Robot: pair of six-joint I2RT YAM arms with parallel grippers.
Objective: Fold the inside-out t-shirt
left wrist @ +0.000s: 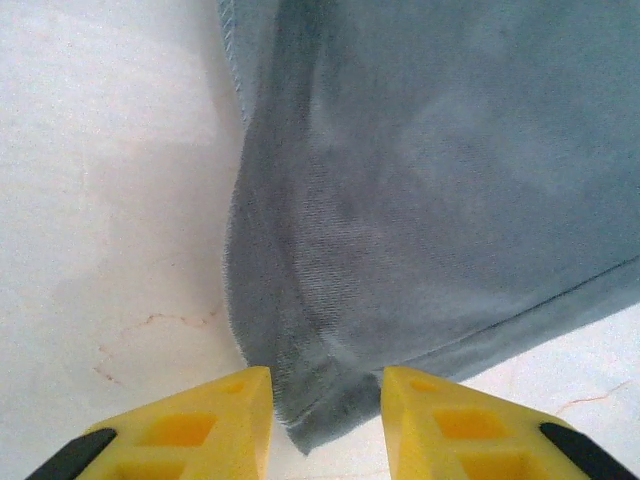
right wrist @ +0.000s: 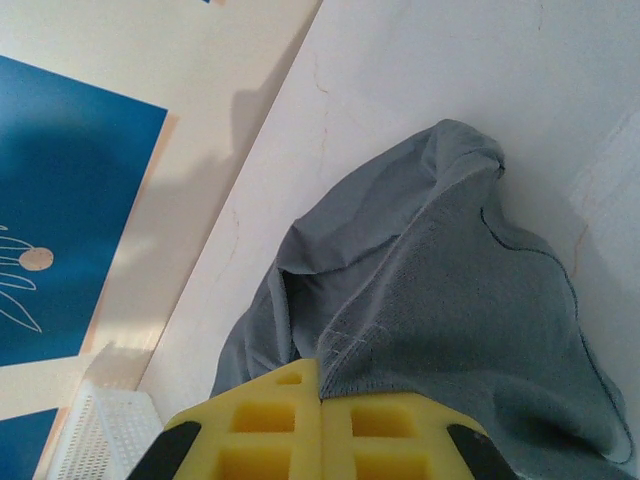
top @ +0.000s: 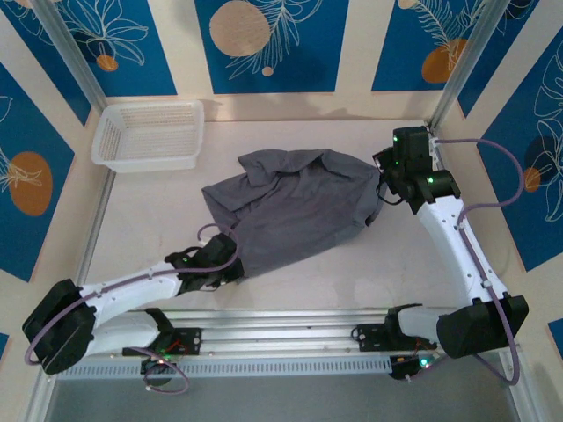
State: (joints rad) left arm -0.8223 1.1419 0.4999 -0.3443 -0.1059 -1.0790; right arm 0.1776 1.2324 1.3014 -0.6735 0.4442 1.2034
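The inside-out t-shirt point(top: 299, 207) lies crumpled in a dark grey heap at the table's middle, seams showing. My left gripper point(top: 236, 264) is at its near-left corner. In the left wrist view the yellow fingers point(left wrist: 215, 420) stand apart astride that hem corner point(left wrist: 310, 420), the left gripper point(left wrist: 327, 400) open, with the cloth point(left wrist: 430, 200) flat on the table between them. My right gripper point(top: 380, 189) is at the shirt's far right edge. In the right wrist view the right gripper point(right wrist: 321, 385) is shut with a stitched hem of the shirt point(right wrist: 450, 300) pinched in it.
A white mesh basket point(top: 149, 134) stands at the back left, its corner also in the right wrist view point(right wrist: 95, 430). Bare white table point(top: 149, 220) lies left of the shirt. Metal posts and patterned walls close in the sides; a rail point(top: 281, 321) runs along the near edge.
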